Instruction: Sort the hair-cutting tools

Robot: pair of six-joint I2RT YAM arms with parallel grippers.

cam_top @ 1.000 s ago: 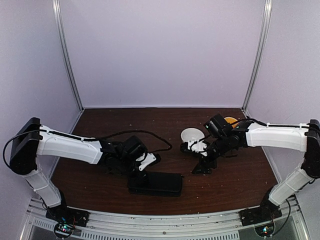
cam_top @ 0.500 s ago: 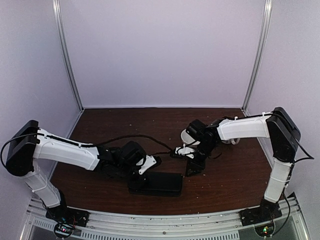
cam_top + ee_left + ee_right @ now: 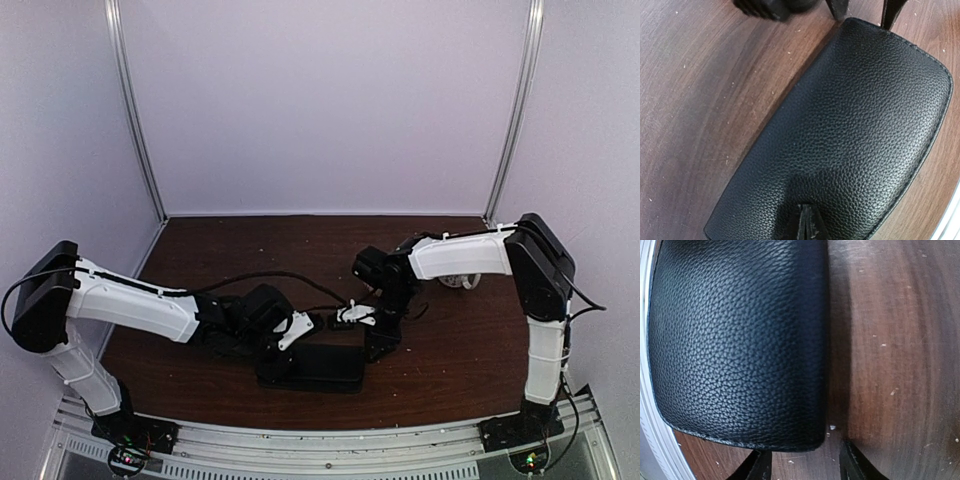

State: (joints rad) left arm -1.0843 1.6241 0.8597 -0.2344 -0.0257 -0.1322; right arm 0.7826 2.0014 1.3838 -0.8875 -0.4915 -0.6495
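No hair-cutting tools show in any view. A flat black leather-look case lies on the brown table near the front. My left gripper is at the case's left end. In the left wrist view its fingers are pressed together, tips on the case's top. My right gripper is at the case's right end. In the right wrist view it stands open, its fingers either side of the case's corner, with a gap to the case.
A white round object peeks out behind the right forearm. The brown table is dotted with pale specks. Metal frame posts and pale walls close in the back and sides, and a rail runs along the front edge.
The right arm came down at the case's right end, its jaws narrowing. The left gripper closed and settled on the case's left end.
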